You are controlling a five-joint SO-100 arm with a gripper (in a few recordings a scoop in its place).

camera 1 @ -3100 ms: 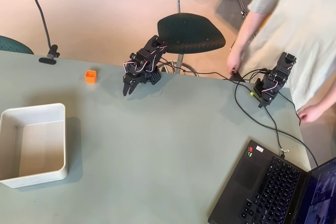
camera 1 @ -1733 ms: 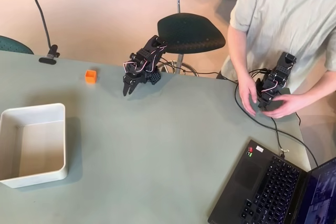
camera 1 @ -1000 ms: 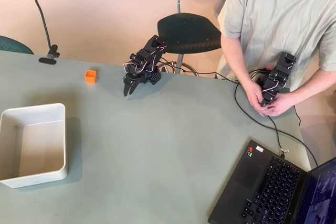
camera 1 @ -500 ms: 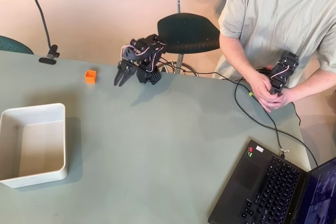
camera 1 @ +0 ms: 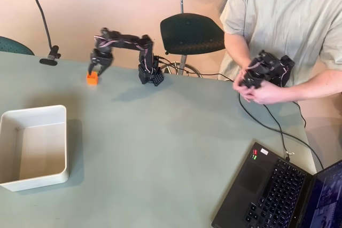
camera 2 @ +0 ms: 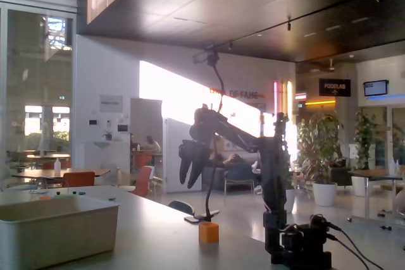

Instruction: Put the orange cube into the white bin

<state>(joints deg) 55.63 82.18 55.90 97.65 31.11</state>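
Observation:
The orange cube (camera 1: 92,78) sits on the grey-green table near its far edge, left of the arm's base; in the fixed view the orange cube (camera 2: 208,232) stands alone on the tabletop. My gripper (camera 1: 94,70) hangs just above the cube with its fingers pointing down, and in the fixed view my gripper (camera 2: 188,183) is clearly higher than the cube and apart from it. The jaws stand slightly apart and hold nothing. The white bin (camera 1: 62,143) lies empty at the table's left edge, nearer than the cube; the white bin (camera 2: 63,227) sits at the left in the fixed view.
The arm's base (camera 1: 149,76) stands at the far table edge. A black clamp with a gooseneck (camera 1: 49,57) is fixed left of the cube. A laptop (camera 1: 278,190) and a black cable (camera 1: 256,118) occupy the right side. A person (camera 1: 283,20) stands at the far right.
The arm has swung left and stretched out, carrying the gripper from near its base to a spot over the orange cube. The cube and bin have not moved.

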